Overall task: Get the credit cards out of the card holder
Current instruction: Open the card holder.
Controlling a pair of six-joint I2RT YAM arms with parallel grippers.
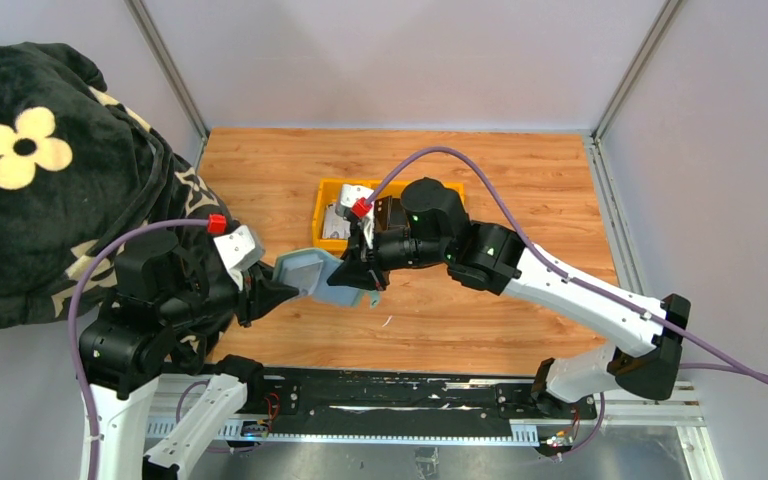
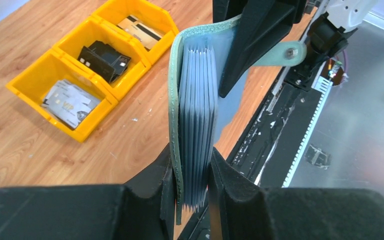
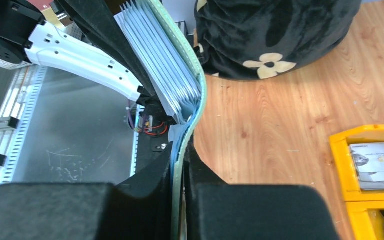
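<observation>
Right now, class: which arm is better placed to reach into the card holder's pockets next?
Likely the right: the right gripper pinches only a cover flap of the card holder, nearer the yellow tray, while the left gripper clamps the pocket stack and can steady it.

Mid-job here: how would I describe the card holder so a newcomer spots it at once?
Above the wooden table, just this side of the yellow tray, the left gripper and right gripper meet. Clamped between them is the card holder. It alone is soft and sage-green, fanned open with pale blue-grey pockets, unlike the rigid tray.
</observation>
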